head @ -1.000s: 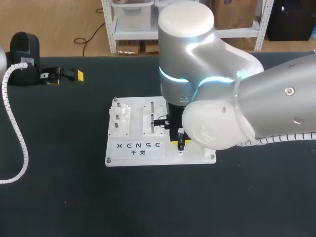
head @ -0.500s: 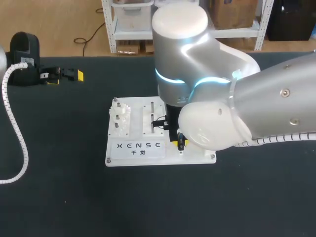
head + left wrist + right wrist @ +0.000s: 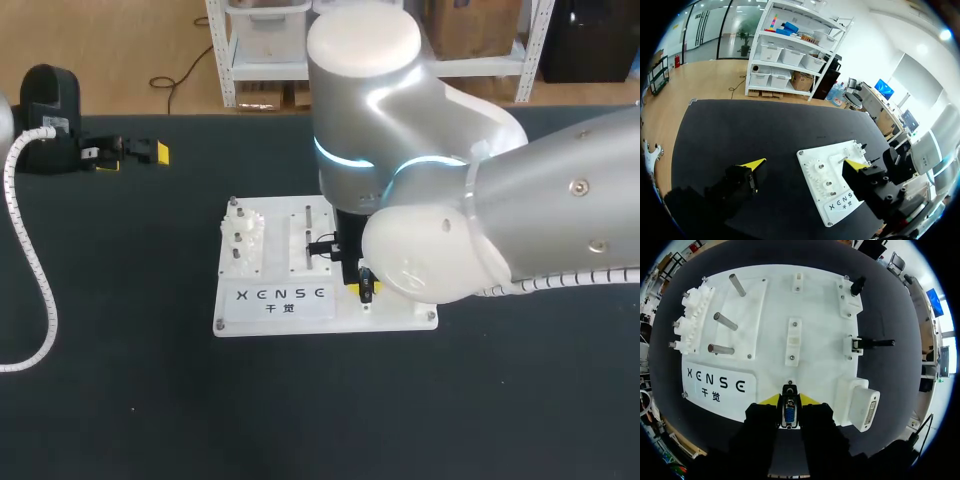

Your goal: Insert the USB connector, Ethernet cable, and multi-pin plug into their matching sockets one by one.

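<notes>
Black hard-shelled multi-pin plug (image 3: 789,416) pinched by its two sides in the right end effector (image 3: 789,401), low at the edge of the white plastic socket board (image 3: 765,315) on the dark desk (image 3: 120,380). Looks light and rigid, probably delicate at the pins. Best gripping the shell only and keeping it square to the white socket block (image 3: 863,407) just beside. Left end effector (image 3: 804,165) spread wide, holding nothing, well apart from the board.
</notes>
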